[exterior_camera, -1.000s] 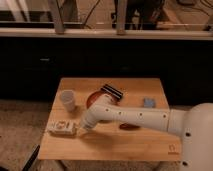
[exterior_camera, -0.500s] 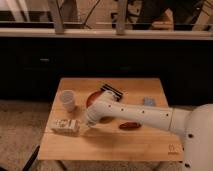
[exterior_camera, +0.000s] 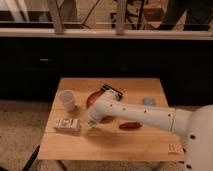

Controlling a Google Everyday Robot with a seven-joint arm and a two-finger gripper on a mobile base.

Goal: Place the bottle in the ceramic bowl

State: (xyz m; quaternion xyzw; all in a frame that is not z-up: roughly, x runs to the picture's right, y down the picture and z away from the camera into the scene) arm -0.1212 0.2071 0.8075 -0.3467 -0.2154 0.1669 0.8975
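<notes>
The bottle (exterior_camera: 67,124) lies on its side near the front left of the wooden table (exterior_camera: 150,145); it is cream-white with a dark-printed label. My gripper (exterior_camera: 87,126) is at the end of the white arm, low over the table and right at the bottle's right end. The ceramic bowl (exterior_camera: 94,98) is orange-red and sits behind the gripper, toward the middle of the table. The arm hides part of it.
A white plastic cup (exterior_camera: 68,100) stands left of the bowl. A black ridged oblong object (exterior_camera: 113,92) lies at the bowl's far edge. A small red object (exterior_camera: 131,125) and a blue object (exterior_camera: 149,102) lie to the right. A dark cabinet wall stands behind the table.
The arm has swung slightly back, uncovering the red object. The gripper stays at the bottle's right end, and the bottle has shifted slightly right and back.
</notes>
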